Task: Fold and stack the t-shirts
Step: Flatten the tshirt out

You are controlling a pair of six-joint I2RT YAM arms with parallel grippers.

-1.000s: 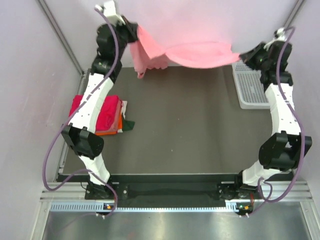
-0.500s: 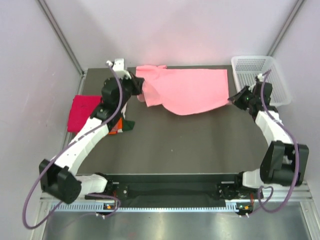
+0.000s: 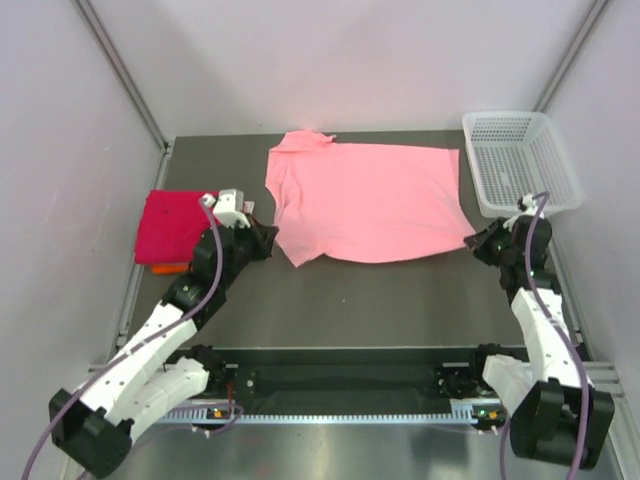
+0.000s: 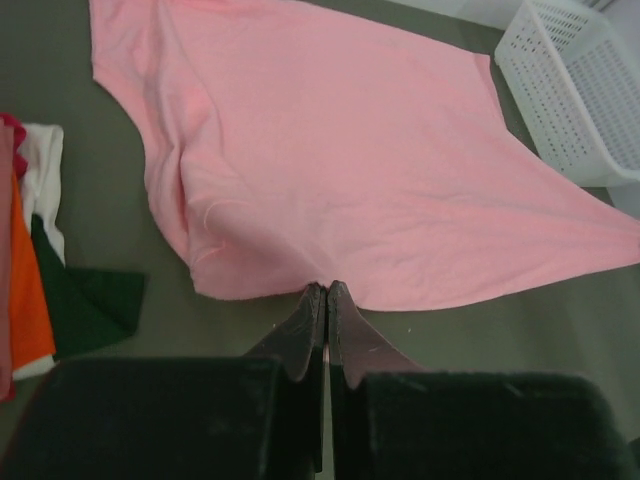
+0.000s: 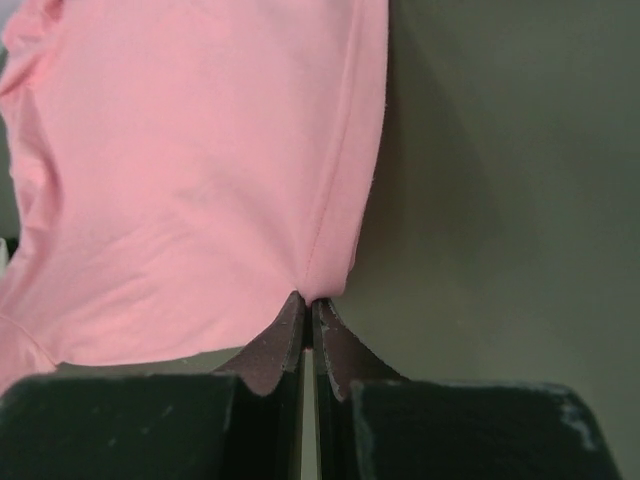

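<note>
A light salmon-pink t-shirt (image 3: 370, 200) is stretched out over the dark table, its near edge held up in the air and its collar end at the left. My left gripper (image 3: 268, 238) is shut, its tips pinching the shirt's near left edge (image 4: 326, 290). At the shirt's near right corner, my right gripper (image 3: 478, 243) is also shut, and the cloth puckers at its tips (image 5: 308, 300). Left of the left arm sits a folded stack, with a magenta-red t-shirt (image 3: 175, 225) on top and an orange one (image 3: 165, 267) under it. The left wrist view shows the stack's orange edge (image 4: 25, 300).
A white mesh basket (image 3: 520, 160) stands at the table's back right corner, close to the right arm. A dark green cloth (image 4: 95, 310) and a white one (image 4: 45, 180) stick out from the stack. Walls close in on both sides.
Both arms have come down from high at the back and drawn toward the near side. The pink shirt, hanging between them before, now lies only partly on the table, its near side still held up.
</note>
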